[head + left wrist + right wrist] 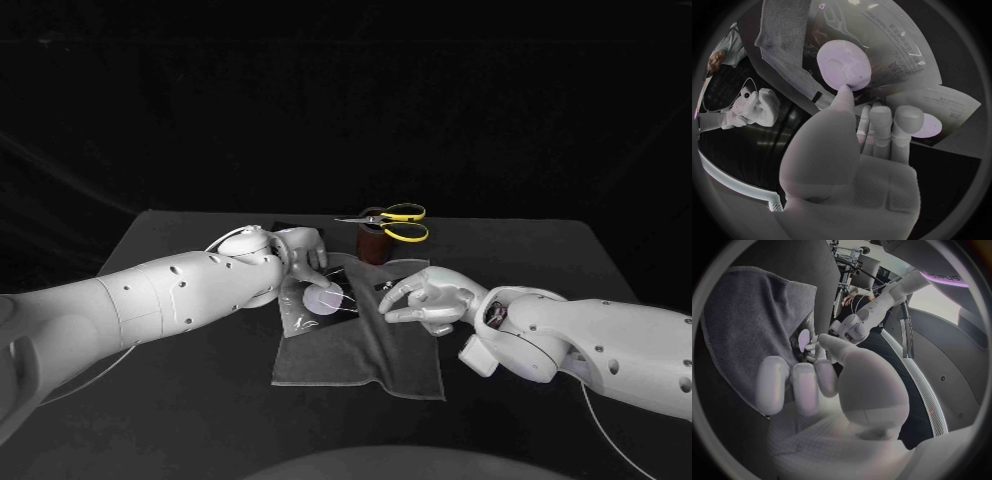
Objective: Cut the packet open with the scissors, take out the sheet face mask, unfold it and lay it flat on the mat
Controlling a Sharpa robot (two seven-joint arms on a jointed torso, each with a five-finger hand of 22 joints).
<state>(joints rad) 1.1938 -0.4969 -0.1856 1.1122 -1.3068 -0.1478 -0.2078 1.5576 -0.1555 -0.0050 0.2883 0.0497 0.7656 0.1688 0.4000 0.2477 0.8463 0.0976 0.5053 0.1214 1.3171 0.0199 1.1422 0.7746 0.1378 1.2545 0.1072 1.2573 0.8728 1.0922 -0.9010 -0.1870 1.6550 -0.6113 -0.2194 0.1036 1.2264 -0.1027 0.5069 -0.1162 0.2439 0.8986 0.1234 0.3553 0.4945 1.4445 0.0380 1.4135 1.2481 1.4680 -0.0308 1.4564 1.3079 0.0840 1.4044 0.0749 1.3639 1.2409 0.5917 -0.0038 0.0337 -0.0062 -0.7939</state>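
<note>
The glossy printed packet (898, 45) lies over the grey mat (361, 345). My left hand (293, 256) is at the packet (320, 305) at the mat's far left, with the thumb (839, 107) apart from the fingertips. Close to the right of it, my right hand (430, 297) hovers over the mat (751, 315). Its fingers (795, 385) lie side by side, the thumb stands apart, and I see nothing in it. The yellow-handled scissors (395, 222) lie across the top of a dark holder (376, 244) behind the mat.
The mat's near half (353, 365) is bare cloth. Bare black table (188, 400) lies on both sides of the mat. The holder with the scissors stands just beyond both hands.
</note>
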